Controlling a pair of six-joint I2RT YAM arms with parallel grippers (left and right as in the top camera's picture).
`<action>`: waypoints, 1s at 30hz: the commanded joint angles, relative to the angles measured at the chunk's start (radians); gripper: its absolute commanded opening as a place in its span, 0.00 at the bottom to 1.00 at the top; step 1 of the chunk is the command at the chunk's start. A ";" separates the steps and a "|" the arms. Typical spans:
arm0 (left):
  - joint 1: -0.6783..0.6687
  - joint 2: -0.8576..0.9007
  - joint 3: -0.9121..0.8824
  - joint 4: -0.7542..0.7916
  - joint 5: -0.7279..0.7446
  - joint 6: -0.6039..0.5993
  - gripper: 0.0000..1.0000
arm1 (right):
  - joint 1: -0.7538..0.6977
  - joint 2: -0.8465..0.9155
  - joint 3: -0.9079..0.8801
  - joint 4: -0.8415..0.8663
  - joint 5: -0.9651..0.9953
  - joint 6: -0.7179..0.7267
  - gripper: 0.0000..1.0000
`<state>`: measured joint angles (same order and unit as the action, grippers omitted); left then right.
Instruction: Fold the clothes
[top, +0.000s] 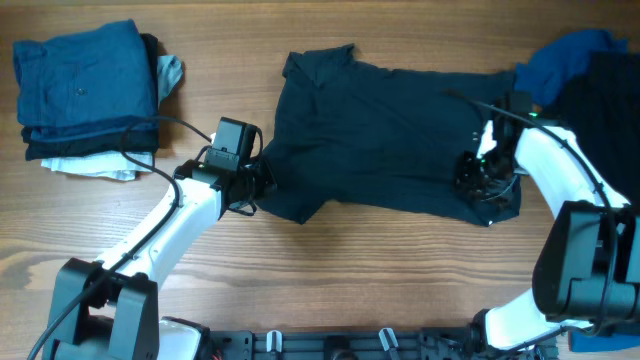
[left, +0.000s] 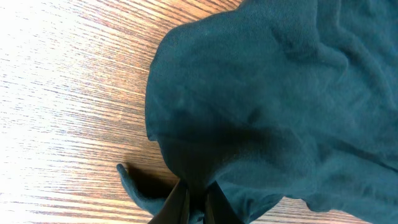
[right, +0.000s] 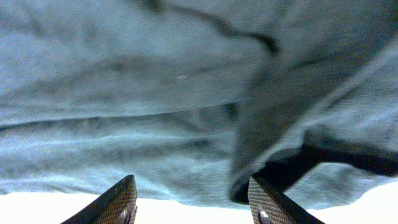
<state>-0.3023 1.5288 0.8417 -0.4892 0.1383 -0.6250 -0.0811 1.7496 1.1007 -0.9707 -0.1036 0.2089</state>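
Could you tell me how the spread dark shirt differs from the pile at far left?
The dark shirt lies spread out, unfolded; the pile is folded and stacked. The dark shirt is near-black throughout; the pile shows blue, dark and white layers. Both rest on the table.

Camera layout, three views.
Overhead looks straight down on the whole table (top: 400, 260); both wrist cameras sit low, very close to the dark shirt (top: 380, 130), the part all three share.

No legible text, no label, brand or number on the clothes (top: 380, 130)
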 joint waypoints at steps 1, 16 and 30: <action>0.003 0.010 0.005 0.003 -0.020 0.019 0.08 | 0.022 -0.016 -0.010 -0.014 0.093 0.026 0.57; 0.003 0.010 0.005 0.002 -0.020 0.029 0.08 | 0.021 -0.007 -0.045 0.088 0.287 0.095 0.04; 0.003 0.010 0.005 -0.002 -0.028 0.046 0.09 | -0.135 -0.006 -0.008 0.119 0.432 0.184 0.04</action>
<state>-0.3027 1.5288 0.8417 -0.4919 0.1272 -0.6025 -0.2100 1.7500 1.1030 -0.8871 0.3408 0.3996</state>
